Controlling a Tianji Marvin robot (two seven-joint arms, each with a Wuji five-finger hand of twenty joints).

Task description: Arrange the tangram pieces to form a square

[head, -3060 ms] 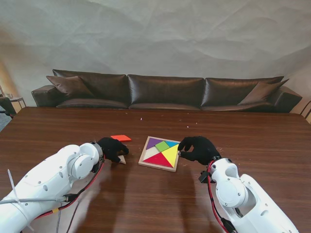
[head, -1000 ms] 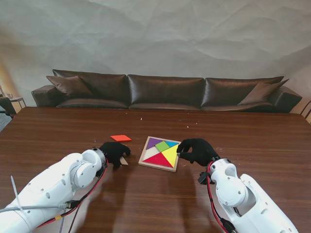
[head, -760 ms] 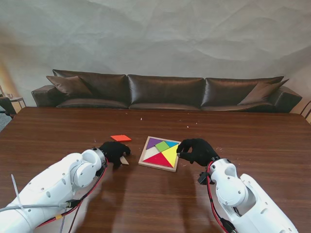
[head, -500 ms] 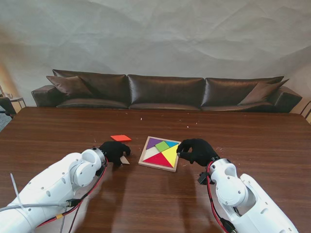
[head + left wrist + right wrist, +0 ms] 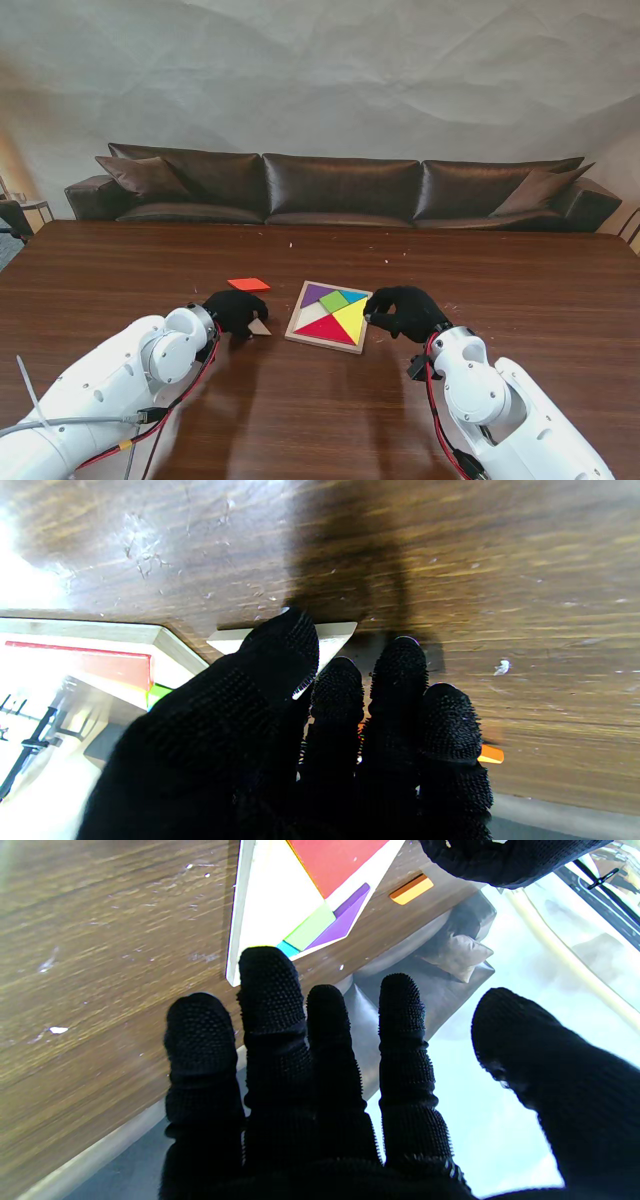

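- Tangram tray: square pale wood frame on the dark worktop, turned a little off square to me. Inside: purple piece, green piece, a sliver of blue piece, yellow triangle, red triangle. One pale gap on the tray's left side shows bare base.
- Loose pale triangle: unpainted wood, flat on the worktop just left of the tray, not touching it as far as the stand view shows.
- Orange piece: flat on the worktop, farther from me than the left hand, apart from the tray.
- Left hand: fingers curled down together, thumb tip pressed on top of the pale triangle in the wrist view; other fingertips sit at its edge. Looks like a pinch or press contact, piece not lifted; cannot confirm a full grip.
- Right hand: fingers spread and loosely bent, holding nothing. It sits at the tray's right edge; one fingertip overlaps the tray's corner in the wrist view, contact probable but not certain.
- Tray lies between the two hands; pale triangle under the left hand's fingertips.
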